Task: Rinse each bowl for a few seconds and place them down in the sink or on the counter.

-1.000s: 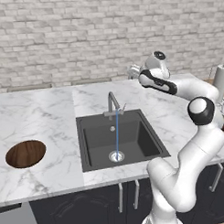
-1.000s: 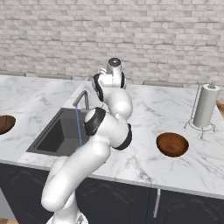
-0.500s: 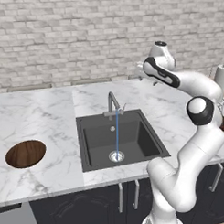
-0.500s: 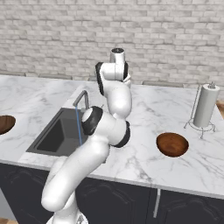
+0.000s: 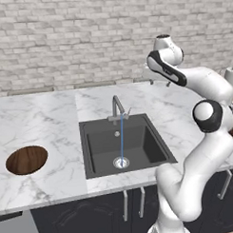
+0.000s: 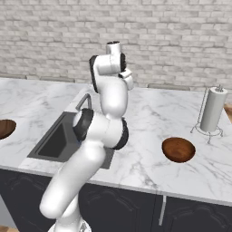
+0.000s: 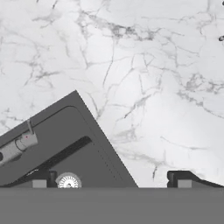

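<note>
Arm has swung right and risen over last second, away from faucet [image 5: 118, 108]. Pincer [image 7: 111, 178] spread, empty, above table [image 7: 144, 65] beside sink [image 5: 124, 144]. Water runs. Bowls [image 5: 26, 159] [image 6: 178, 149] unrinsed; probably right one next.

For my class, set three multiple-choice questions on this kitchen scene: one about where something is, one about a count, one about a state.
1. Where is the paper towel roll?
A. In the sink
B. On the counter beside a bowl
C. On the floor

2. How many wooden bowls are on the counter?
A. Two
B. Four
C. None

3. What is the faucet doing?
A. Running
B. Off
C. Lying broken in the basin

Answers: 1 B, the roll stands near the bowl right of the sink. 2 A, the other bowl lies left of the sink. 3 A, a thin stream falls to the drain.
</note>
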Robot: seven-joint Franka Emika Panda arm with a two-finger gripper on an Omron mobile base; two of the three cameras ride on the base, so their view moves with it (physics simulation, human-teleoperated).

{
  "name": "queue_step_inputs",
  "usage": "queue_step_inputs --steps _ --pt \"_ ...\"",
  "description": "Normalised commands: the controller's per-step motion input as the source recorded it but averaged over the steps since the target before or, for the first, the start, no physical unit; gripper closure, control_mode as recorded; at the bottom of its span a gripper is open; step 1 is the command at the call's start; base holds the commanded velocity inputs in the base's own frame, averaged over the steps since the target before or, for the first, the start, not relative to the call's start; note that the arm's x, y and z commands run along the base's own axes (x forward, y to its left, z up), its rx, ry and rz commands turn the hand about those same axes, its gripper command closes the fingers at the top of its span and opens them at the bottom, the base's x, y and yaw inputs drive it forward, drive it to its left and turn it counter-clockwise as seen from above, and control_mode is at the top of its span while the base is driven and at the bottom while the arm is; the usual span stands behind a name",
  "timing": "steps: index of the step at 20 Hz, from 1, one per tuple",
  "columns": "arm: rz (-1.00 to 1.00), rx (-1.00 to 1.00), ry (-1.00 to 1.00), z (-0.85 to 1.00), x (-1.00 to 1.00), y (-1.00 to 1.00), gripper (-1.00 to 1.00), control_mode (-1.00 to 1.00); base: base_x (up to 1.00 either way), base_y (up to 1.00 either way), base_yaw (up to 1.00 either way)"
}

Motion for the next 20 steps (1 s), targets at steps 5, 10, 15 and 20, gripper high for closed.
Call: queue_step_inputs --steps 5,10,15,20 --pt "-0.05 -0.02 -0.03 -0.10 -1.00 -0.23 -1.00 -1.00 0.00 0.00 0.00" --pt "0.02 -0.03 -0.01 -0.24 -0.98 -0.45 -1.00 -1.00 0.00 0.00 0.00" --pt "0.11 -0.08 0.00 -0.32 -0.77 -0.43 -1.00 -1.00 0.00 0.00 0.00" --pt "0.19 -0.14 -0.02 -0.13 -0.68 -0.29 -1.00 -1.00 0.00 0.00 0.00"
